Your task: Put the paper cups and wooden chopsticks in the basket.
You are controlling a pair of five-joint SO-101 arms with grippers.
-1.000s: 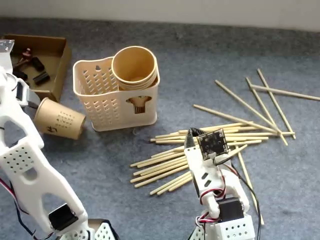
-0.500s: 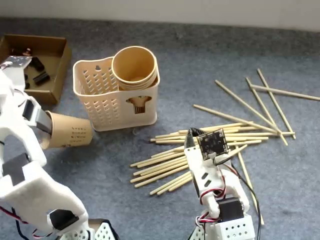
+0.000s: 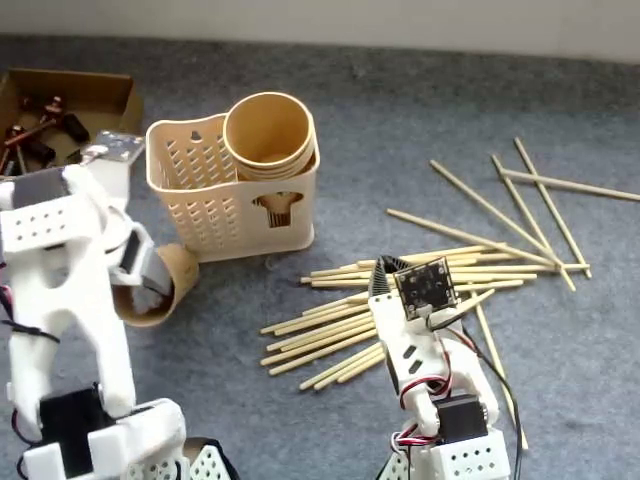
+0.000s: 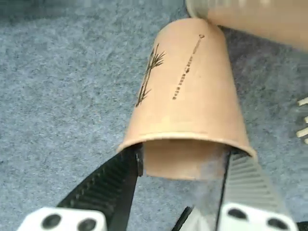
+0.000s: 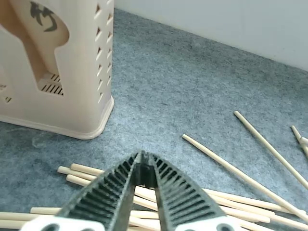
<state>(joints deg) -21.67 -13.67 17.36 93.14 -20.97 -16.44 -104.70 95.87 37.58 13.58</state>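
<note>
**A:** High view, first entry?

**B:** Left gripper (image 3: 148,282), lower left of frame, is clamped on one paper cup (image 3: 178,286). The cup lies tilted on its side, just beside the lower-left corner of the basket (image 3: 200,200) and below its rim. Stacked cups (image 3: 268,130) already stand in the basket's right half.

**A:** Second entry?

**B:** Right gripper (image 3: 383,272), centre of frame, over the chopsticks (image 3: 340,330). They are heaped mostly left-to-right, with strays toward the upper right. A cardboard box (image 3: 100,95) sits in the upper left.

**A:** Left wrist view?

**B:** The cup's mouth faces the camera and its closed end points away, toward a pale edge that is probably the basket. The jaws are spread wide, gripping across the rim.

**A:** Right wrist view?

**B:** The jaws are pressed together and hold nothing. The sticks lie crosswise beneath them, and the basket is at upper left.

**A:** What does the next move turn on?

**B:** My judgement is that the basket opening lies up and right of the held cup. The left arm is nearer, so the cup must rise and turn upright to clear the wall.
</note>
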